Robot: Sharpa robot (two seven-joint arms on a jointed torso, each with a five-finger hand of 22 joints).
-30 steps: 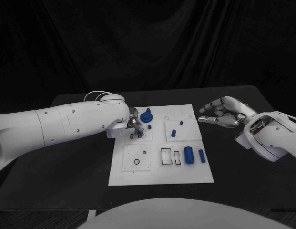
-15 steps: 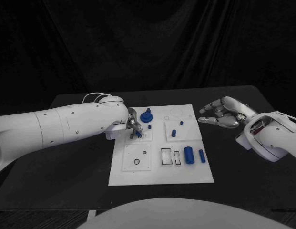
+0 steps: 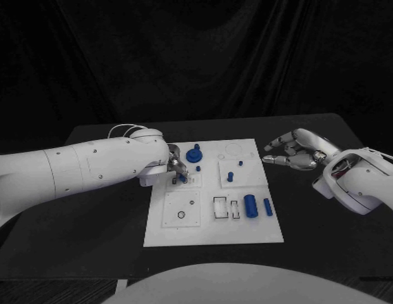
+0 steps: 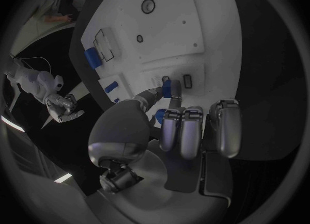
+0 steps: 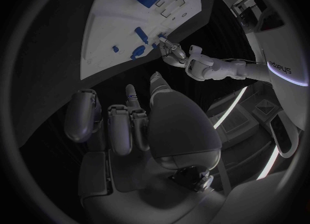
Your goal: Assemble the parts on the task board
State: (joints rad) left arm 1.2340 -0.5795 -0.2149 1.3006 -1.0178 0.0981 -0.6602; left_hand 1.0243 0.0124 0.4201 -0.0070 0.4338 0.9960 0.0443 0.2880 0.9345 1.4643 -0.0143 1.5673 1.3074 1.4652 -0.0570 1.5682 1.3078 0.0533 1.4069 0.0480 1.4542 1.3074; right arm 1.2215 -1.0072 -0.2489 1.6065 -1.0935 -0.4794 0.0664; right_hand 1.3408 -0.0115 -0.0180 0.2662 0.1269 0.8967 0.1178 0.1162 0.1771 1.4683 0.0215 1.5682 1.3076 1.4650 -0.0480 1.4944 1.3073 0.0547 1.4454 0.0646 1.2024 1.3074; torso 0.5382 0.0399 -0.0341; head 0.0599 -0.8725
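On the black desk [image 3: 105,240] in the head view, the white task board [image 3: 216,231] lies at the centre, and the left hand [image 3: 177,168] is down on its ten o'clock corner, fingertips pinching a small blue part [image 3: 183,178] just above a pad there. Just beside it, toward one o'clock, a blue knobbed part [image 3: 193,154] stands upright in the board; two blue pegs [image 3: 235,172] sit in the pad at the board's two o'clock region, and a thick blue cylinder [image 3: 251,206] and a thinner blue pin [image 3: 268,207] lie side by side near four o'clock. The right hand [image 3: 293,151] hovers off the board's edge at three o'clock, fingers curled inward around nothing. From the left wrist view, the small blue part [image 4: 169,88] is pinched between thumb and a fingertip right over the board's small slots, so the step in hand looks like seating this piece in its hole; whether it has already entered the hole I cannot tell. From the right wrist view, the right hand [image 5: 126,123] has its fingers folded in and empty, well apart from the task board [image 5: 123,17]. The next move, as I judge it, calls for a straight, gentle press downward with the part kept upright, then a clean release without tipping it.
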